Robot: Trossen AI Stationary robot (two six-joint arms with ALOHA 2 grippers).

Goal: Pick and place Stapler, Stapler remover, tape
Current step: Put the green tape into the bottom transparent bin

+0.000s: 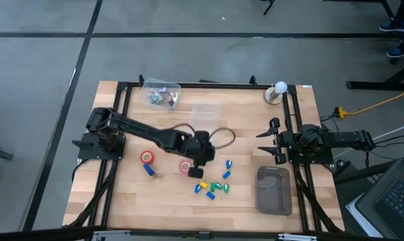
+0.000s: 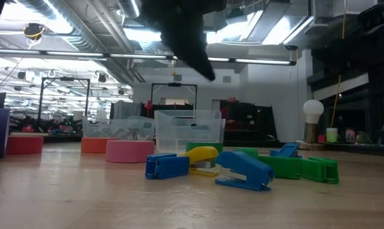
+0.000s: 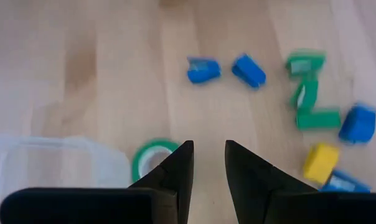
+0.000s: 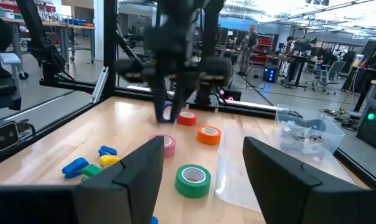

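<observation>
Tape rolls lie on the wooden surface [image 1: 122, 201]: a red one [image 1: 147, 157] toward the left, a pink one [image 1: 186, 167] mid-surface, and a green one [image 3: 152, 158] just under the left claw [image 3: 208, 163], whose fingers stand slightly parted, holding nothing. Small staplers [image 1: 213, 187] cluster nearby. The right claw [image 1: 263, 143] waits open at the right edge.
</observation>
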